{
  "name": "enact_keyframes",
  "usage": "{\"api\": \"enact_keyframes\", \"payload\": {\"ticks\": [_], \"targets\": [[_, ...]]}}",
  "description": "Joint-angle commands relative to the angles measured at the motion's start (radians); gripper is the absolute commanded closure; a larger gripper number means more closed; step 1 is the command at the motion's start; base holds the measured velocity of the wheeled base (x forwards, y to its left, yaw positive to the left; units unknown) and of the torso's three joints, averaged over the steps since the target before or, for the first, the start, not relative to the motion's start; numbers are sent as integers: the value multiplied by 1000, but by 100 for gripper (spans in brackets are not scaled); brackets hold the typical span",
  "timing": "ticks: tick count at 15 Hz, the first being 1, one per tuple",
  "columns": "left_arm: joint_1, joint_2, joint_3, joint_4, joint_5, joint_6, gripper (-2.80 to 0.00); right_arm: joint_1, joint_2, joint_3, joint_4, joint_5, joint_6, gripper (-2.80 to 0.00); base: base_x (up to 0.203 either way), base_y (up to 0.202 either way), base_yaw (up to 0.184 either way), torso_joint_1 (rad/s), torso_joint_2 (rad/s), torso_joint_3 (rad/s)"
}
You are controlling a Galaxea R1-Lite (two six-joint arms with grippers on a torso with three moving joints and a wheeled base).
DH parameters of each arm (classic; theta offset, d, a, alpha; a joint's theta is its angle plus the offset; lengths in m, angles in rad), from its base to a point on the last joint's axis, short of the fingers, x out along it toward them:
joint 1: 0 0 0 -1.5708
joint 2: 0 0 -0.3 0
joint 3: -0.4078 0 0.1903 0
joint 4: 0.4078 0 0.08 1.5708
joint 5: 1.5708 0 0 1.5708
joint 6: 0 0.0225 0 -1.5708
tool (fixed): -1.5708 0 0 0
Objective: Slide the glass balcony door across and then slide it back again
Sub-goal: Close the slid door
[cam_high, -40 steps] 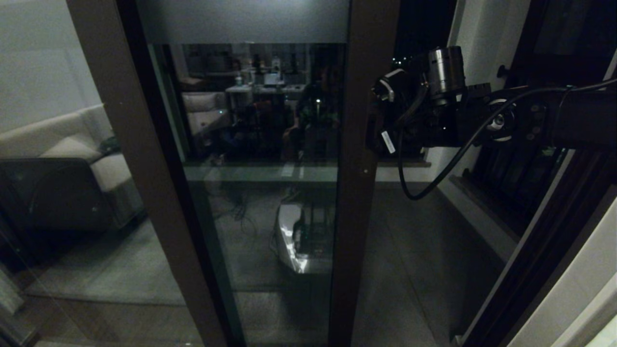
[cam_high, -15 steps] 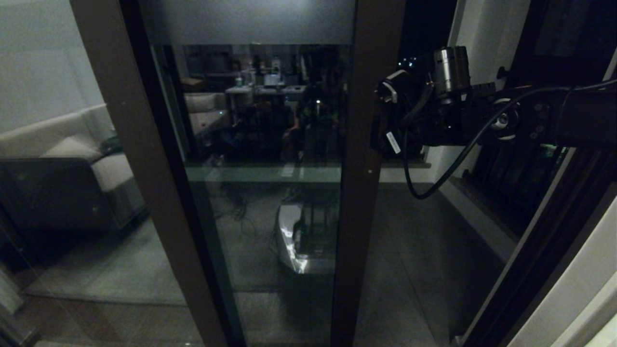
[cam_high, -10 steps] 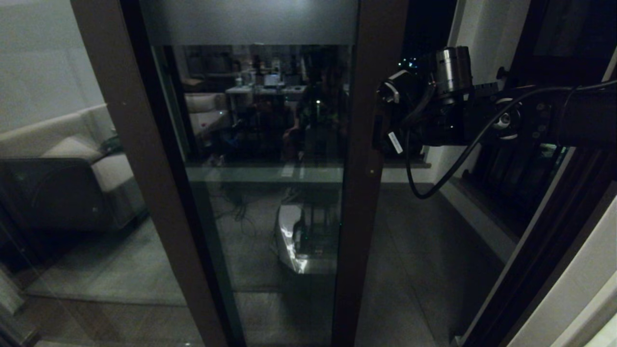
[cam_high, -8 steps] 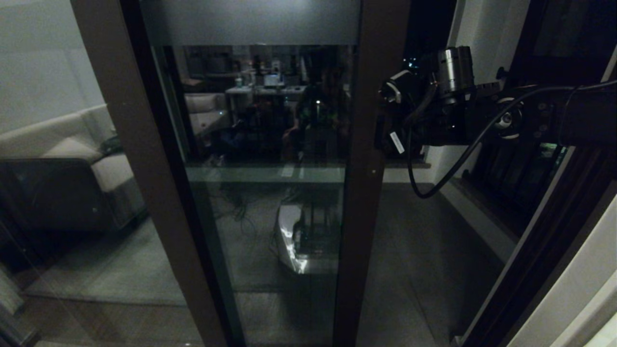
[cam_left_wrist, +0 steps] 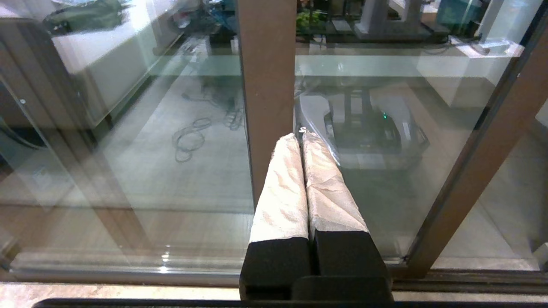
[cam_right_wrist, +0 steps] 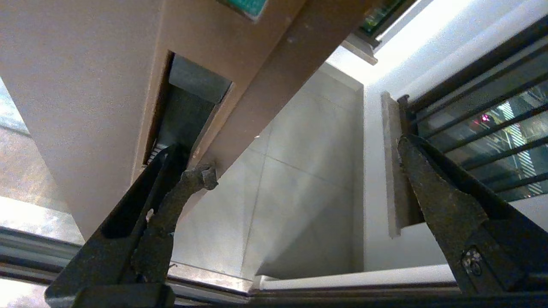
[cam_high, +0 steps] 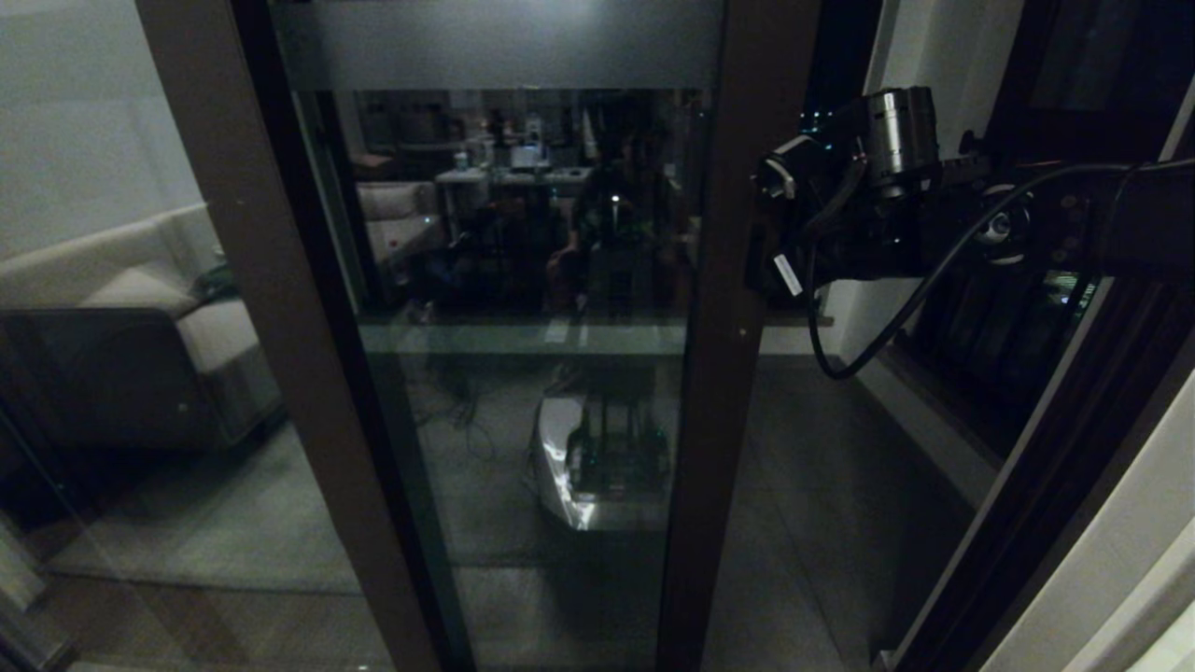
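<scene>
Contact is the whole matter for us at this step: our right gripper (cam_right_wrist: 299, 167) stands spread wide, one fingertip (cam_right_wrist: 171, 158) tucked into the recessed handle slot (cam_right_wrist: 188, 111) of the glass balcony door (cam_high: 523, 308), the other finger out in the open gap, touching nothing. We grasp nothing; we hook. The door's stile (cam_high: 738, 308) sits right against the gripper's near side in the head view, with the opening onto the balcony floor (cam_right_wrist: 295, 171) beyond its far finger and the barred side window (cam_right_wrist: 479, 124) further off on that same side.

We judge that the door is partway along its track with a gap left at its free edge, and which leg of the task this is we cannot say from here. To do the slide well, we should keep the hooked tip seated deep in the slot and push along the track only, level, without lifting or twisting, since the tip could ride out over the slot's lip. A steady, slow pull suits a heavy panel.

Our left gripper (cam_left_wrist: 302, 137) rests low with its padded fingers pressed together, empty, just before the plain brown post (cam_left_wrist: 267, 85) of the fixed glass panel (cam_left_wrist: 128, 128).
</scene>
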Motion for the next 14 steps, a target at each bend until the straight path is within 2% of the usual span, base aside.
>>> {"api": "enact_keyframes", "payload": {"ticks": [1,14], "targets": [[0,1,2,0,-1,1,0,-8,2,1,-6,-1,-3,-280,0,0,0,0,0,0],[0,1,2,0,-1,-1,0,-68,-29,46,-6,-3,-35,-280,0,0,0,0,0,0]]}}
